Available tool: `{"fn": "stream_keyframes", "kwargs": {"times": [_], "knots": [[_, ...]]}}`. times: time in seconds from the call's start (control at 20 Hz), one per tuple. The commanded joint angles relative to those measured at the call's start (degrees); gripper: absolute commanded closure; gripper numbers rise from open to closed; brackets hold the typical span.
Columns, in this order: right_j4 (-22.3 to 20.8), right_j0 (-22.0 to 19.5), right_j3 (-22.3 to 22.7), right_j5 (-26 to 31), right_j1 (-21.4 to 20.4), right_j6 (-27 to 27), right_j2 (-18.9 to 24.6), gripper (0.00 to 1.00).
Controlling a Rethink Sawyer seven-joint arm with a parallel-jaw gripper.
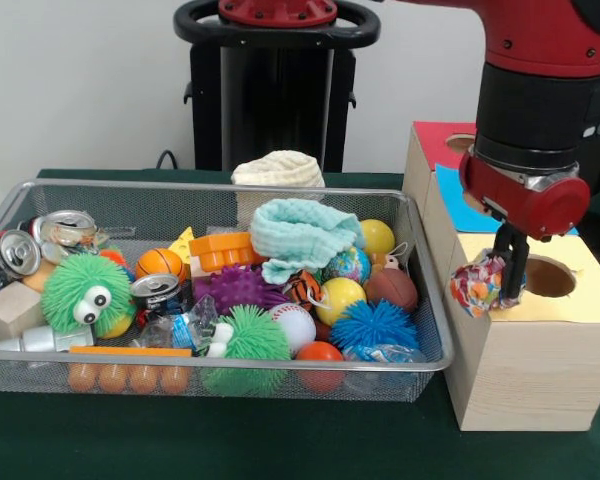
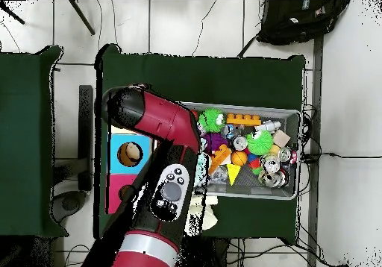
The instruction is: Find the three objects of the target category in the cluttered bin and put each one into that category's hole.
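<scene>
My gripper (image 1: 502,272) hangs over the wooden box with the yellow top (image 1: 580,300), just left of its round hole (image 1: 550,276). It is shut on a crinkly multicoloured packet (image 1: 477,285), which dangles at the box's left edge above the gap to the bin. The wire mesh bin (image 1: 230,187) holds many toys: balls, spiky green and blue puffs, crushed cans, a teal cloth (image 1: 298,235). In the overhead view the red arm (image 2: 160,141) covers the gripper and the yellow box; the bin (image 2: 292,113) lies to its right.
Behind the yellow box stand a blue-topped box (image 1: 460,210) and a red-topped box (image 1: 442,140), each with a hole; the overhead view shows the blue top (image 2: 129,154) and the red top (image 2: 118,193). A cream knitted cloth (image 1: 277,168) lies behind the bin.
</scene>
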Motion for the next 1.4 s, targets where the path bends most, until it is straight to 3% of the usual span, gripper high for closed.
{"fn": "stream_keyframes", "kwargs": {"times": [0.05, 0.75, 1.4], "knots": [[1.33, -0.15, 0.8, 8.96, 0.3, 15.53, 2.1, 1.0], [2.12, 1.07, 1.81, 8.47, 1.19, 16.4, 2.32, 1.0], [1.87, 0.3, -2.53, 11.27, 2.34, 16.59, 1.66, 1.0]]}}
